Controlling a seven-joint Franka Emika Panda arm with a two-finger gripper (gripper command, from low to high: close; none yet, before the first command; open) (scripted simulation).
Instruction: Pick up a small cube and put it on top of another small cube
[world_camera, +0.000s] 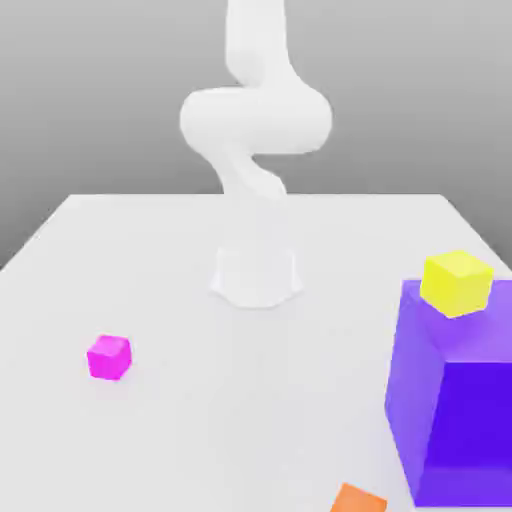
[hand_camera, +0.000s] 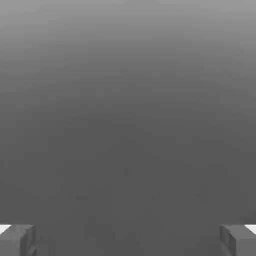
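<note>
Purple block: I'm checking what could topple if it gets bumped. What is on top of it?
A yellow cube rests on top of the purple block. The patch of the block directly beneath the cube is covered.

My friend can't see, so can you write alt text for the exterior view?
A small pink cube sits on a white table, with a white robot arm behind. At the view's right, a yellow cube rests on a big purple block, near an orange cube.

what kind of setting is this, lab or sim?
Most likely a simulated tabletop test scene: a plain white arm, flat-colored pieces such as the purple block and yellow cube, and a blank grey backdrop.
</note>
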